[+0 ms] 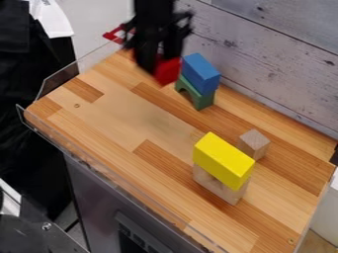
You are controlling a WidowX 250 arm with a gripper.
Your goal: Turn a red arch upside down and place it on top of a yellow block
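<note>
Camera view: I have the tool (160, 58) at the top of the scene, above the far part of the wooden bench (125, 116), and I read it as clamped on the red arch (167, 72), which shows between and beside its fingers. Both are blurred, so I can't tell which way up the arch sits, or whether its lower edge touches the wood. Just beside it the blue block (200, 71) stands on the green arch (202, 100). My target, the yellow block (224, 159), lies on top of a plain wooden piece (214, 185), nearer the camera, with a small wooden cube (253, 143) just beyond. As I judge it, the flip comes first: I'd raise the arch straight up, well clear of the blue block, and roll the wrist slowly so the opening ends up facing skyward, keeping the squeeze firm so it can't pivot in the pads. Then I'd travel high, line the arch's length up with the yellow block and centre it. I'd lower gently until its flat back meets the yellow top, since a push could topple that raised stack, and let go only once it sits level.
</note>
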